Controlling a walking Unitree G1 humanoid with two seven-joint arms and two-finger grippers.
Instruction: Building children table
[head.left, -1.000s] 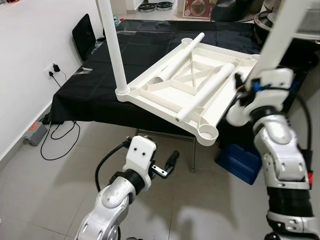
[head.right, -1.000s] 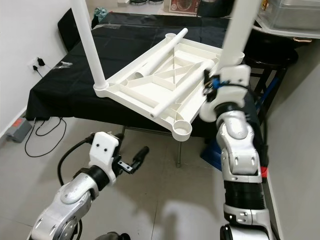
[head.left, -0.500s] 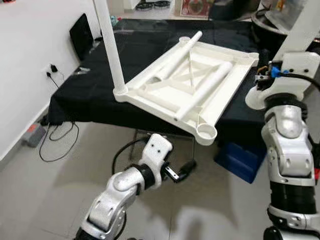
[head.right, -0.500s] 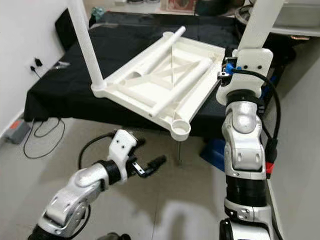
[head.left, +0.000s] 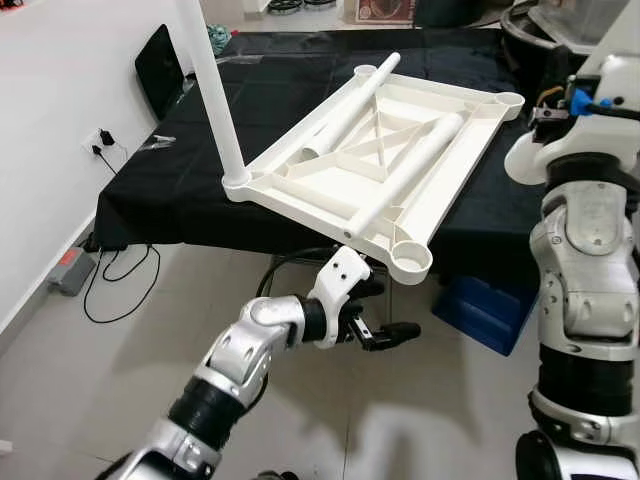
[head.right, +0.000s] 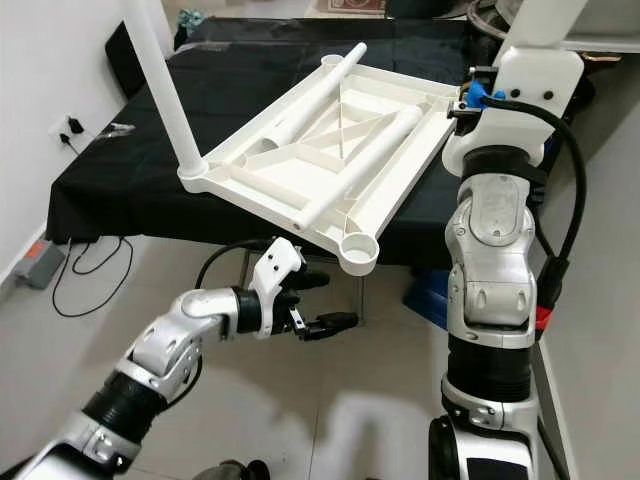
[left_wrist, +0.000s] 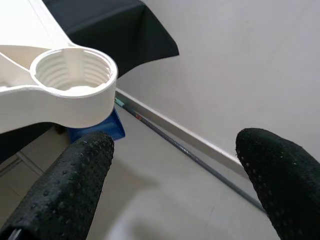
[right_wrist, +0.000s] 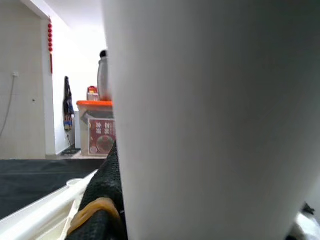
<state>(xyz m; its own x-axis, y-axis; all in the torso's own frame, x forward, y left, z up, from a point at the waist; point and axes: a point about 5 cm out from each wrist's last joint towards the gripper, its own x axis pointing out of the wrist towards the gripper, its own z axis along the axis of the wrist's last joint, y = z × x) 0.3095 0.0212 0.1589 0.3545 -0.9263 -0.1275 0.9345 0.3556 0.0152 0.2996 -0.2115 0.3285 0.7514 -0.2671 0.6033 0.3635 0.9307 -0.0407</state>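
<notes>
Tabletop (head.left: 390, 160) inverted — left end effector (head.left: 385, 318) below corner socket (left_wrist: 72, 75).

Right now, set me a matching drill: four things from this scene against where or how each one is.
1. left gripper
2. right gripper
3. empty corner socket
4. upside-down tabletop

A. shut on a white leg
B. open, below the socket
C. lying on the black table
D. hanging past the table's edge

Pairs: 1-B, 2-A, 3-D, 4-C
</notes>
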